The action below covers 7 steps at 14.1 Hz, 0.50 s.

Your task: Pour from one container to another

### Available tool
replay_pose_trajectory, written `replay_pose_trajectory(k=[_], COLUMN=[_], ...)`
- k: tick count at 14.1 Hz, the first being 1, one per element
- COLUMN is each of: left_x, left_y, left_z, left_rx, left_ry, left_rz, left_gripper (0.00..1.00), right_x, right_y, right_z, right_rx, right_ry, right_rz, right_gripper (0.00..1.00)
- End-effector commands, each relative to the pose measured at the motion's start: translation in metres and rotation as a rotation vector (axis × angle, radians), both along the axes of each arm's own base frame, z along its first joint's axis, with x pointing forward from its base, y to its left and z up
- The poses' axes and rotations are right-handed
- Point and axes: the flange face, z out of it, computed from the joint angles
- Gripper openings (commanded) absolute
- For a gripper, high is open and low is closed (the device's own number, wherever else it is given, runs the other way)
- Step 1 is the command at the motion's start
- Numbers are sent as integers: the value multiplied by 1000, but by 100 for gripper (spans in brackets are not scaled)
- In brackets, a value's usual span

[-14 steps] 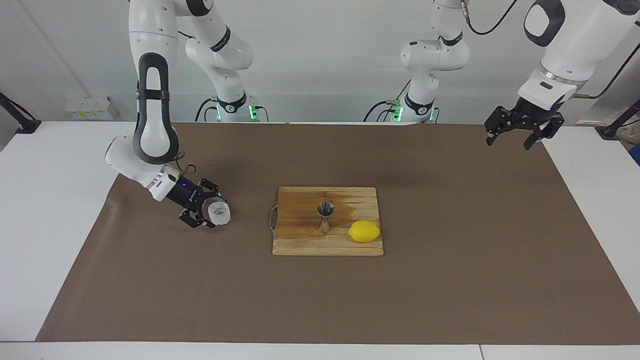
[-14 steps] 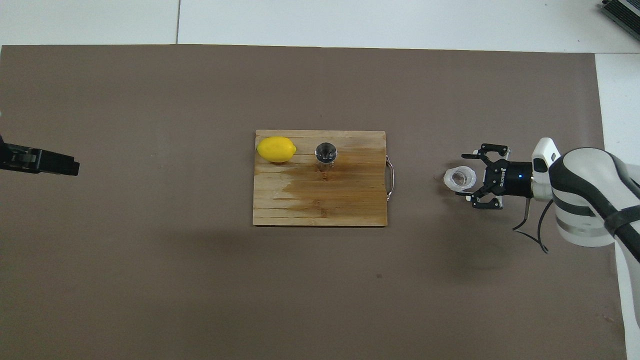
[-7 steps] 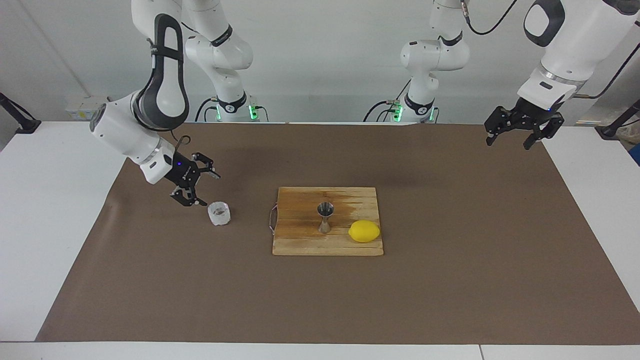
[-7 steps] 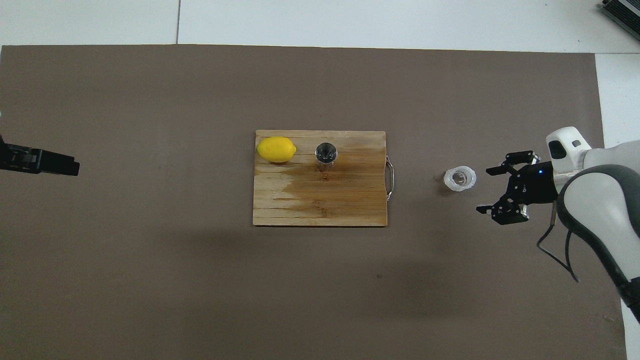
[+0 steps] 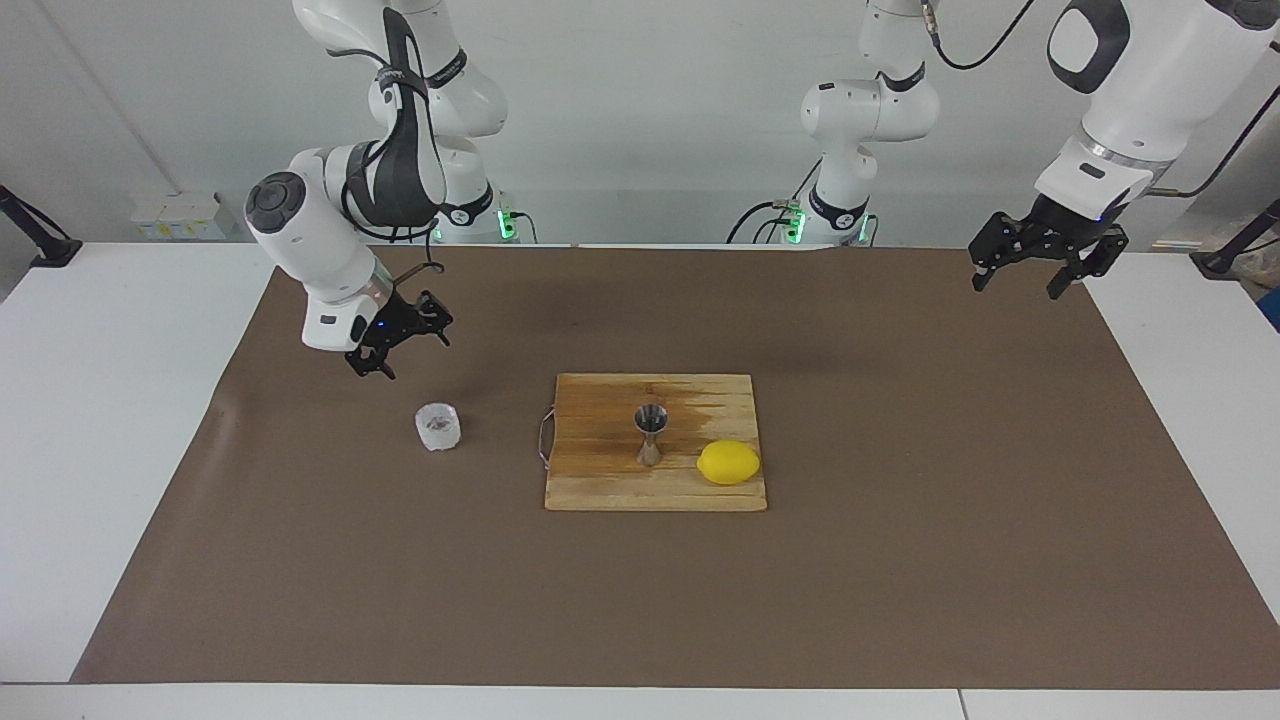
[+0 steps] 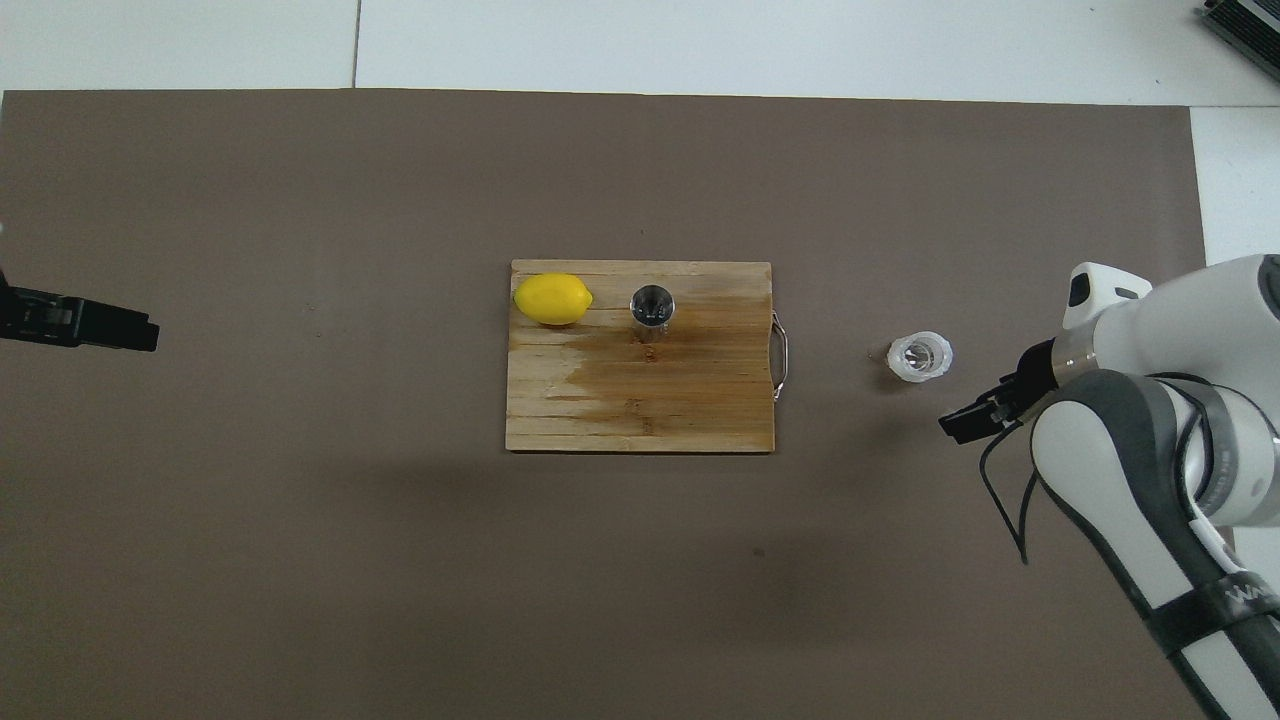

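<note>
The one container, a small clear glass tumbler (image 5: 438, 427) (image 6: 921, 357), stands upright on the brown mat beside the board, toward the right arm's end of the table. Another, a silver hourglass jigger (image 5: 651, 434) (image 6: 652, 305), stands on the wooden cutting board (image 5: 600, 480) (image 6: 640, 400). My right gripper (image 5: 412, 350) hangs open and empty over the mat, clear of the tumbler. In the overhead view the arm leaves most of it in sight. My left gripper (image 5: 1025, 283) (image 6: 85, 327) waits open and empty over the mat's edge at the left arm's end.
A yellow lemon (image 5: 729, 462) (image 6: 552, 299) lies on the board beside the jigger. The board has a metal handle (image 5: 543, 438) on the side toward the tumbler. The brown mat (image 5: 900, 560) covers most of the white table.
My right gripper has pulled away from the tumbler, rising and swinging back toward the robots. The tumbler stays standing on the mat. The left arm has not moved.
</note>
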Motion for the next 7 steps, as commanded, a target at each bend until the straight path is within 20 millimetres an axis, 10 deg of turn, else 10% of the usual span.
replay_pose_trajectory(k=[1, 7], left_x=[-9, -10], left_y=[4, 4], left_z=[0, 1], left_rx=[13, 13], left_ry=[-9, -10], left_rz=[0, 0], left_gripper=[100, 100], right_x=[4, 6], right_y=[-7, -4], right_z=[25, 166], right_rx=[-120, -210], right_ry=[53, 102], right_rz=[-221, -540], right_gripper=[100, 100])
